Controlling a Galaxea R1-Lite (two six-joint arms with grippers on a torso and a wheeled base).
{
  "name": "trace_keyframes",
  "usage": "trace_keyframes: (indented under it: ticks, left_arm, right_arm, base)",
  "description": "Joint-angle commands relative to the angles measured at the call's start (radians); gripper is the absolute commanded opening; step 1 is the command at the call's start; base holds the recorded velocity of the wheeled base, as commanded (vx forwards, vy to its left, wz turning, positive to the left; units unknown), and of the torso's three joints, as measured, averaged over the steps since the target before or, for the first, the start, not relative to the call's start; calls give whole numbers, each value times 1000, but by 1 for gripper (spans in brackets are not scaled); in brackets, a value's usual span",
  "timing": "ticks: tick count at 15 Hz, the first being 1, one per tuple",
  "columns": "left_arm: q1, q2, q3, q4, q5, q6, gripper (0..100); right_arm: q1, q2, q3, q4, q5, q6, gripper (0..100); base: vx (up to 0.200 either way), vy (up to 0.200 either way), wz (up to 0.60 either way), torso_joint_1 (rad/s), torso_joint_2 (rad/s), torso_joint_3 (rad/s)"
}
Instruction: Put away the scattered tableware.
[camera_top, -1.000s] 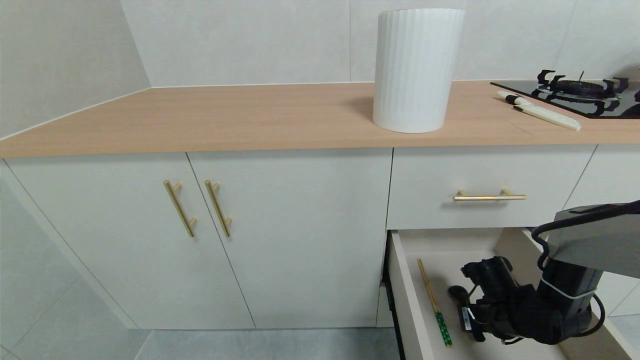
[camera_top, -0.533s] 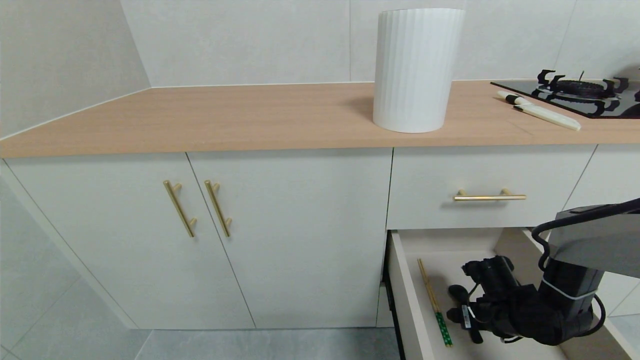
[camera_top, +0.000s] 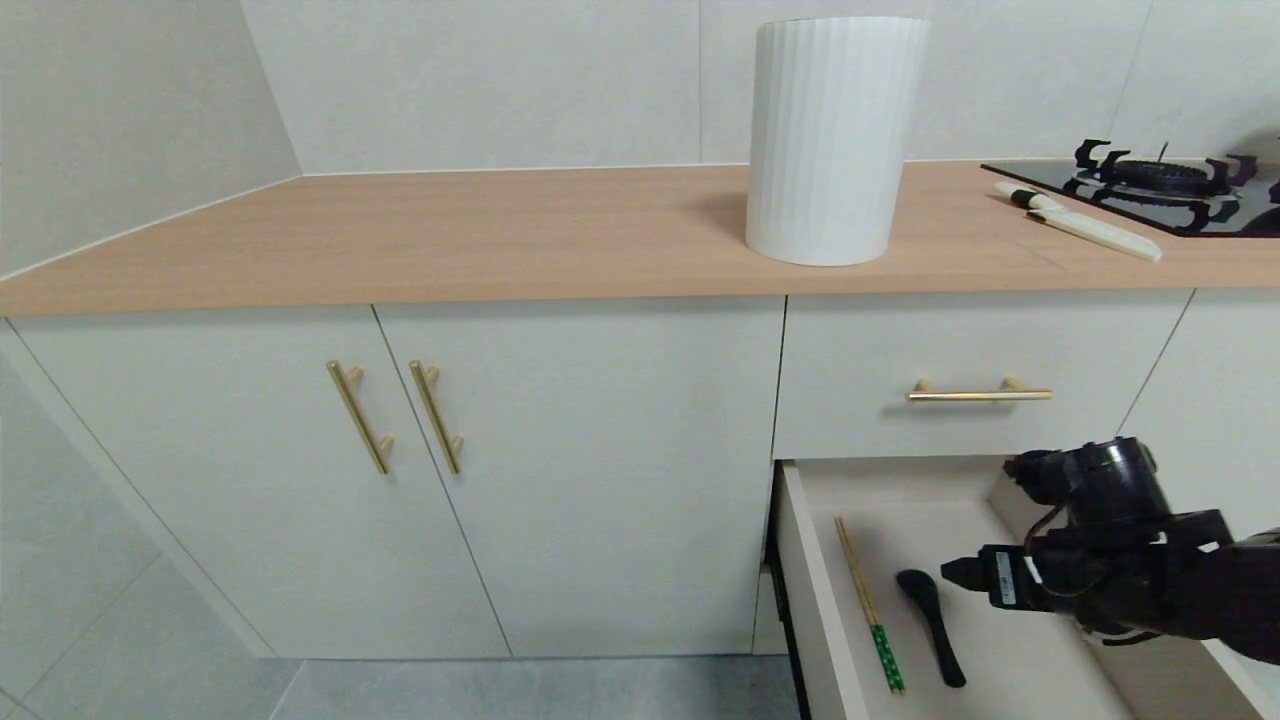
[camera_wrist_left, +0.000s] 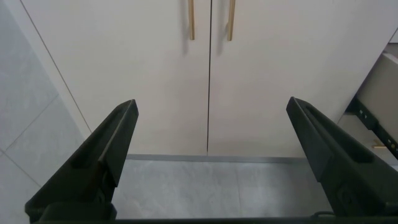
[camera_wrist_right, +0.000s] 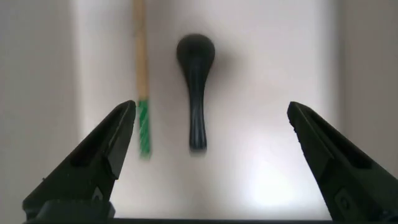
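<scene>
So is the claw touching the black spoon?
Apart. In the right wrist view the spoon lies on the drawer floor, bare floor between it and each finger of the open right gripper.

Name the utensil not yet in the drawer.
The white knife, lying on the countertop by the stove; the chopsticks and black spoon lie inside the open drawer.

spoon (camera_top: 930, 622) right of chopsticks (camera_top: 868, 605), both in drawer (camera_top: 815, 600)

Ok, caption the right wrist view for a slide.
Open right end effector hovering above the open drawer, where a black spoon lies beside green-tipped chopsticks.
</scene>
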Motion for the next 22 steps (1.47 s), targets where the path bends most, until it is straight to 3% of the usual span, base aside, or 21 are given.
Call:
trace_keyframes:
  ticks: [1,4,11,20,22]
  left_arm:
    - [0,0,0,0,0,0,100]
    - [0,0,0,0,0,-2,100]
    - [0,0,0,0,0,3,100]
    - [0,0,0,0,0,0,100]
    - [0,0,0,0,0,0,100]
  right_arm:
    - [-7,-330,-75,286,38,-1,100]
    - [11,-405,-91,383,30,-1,100]
    - [77,-404,-46,401,24,1,100]
    - [105,-412,-49,504,25,-2,100]
    - [138,-441,-65,591,30,-2,100]
  base:
    - [0,0,0,0,0,0]
    - [0,0,0,0,0,0]
    - [0,0,0,0,0,0]
    - [-200,0,0,4,3,1]
    - [0,0,0,0,0,0]
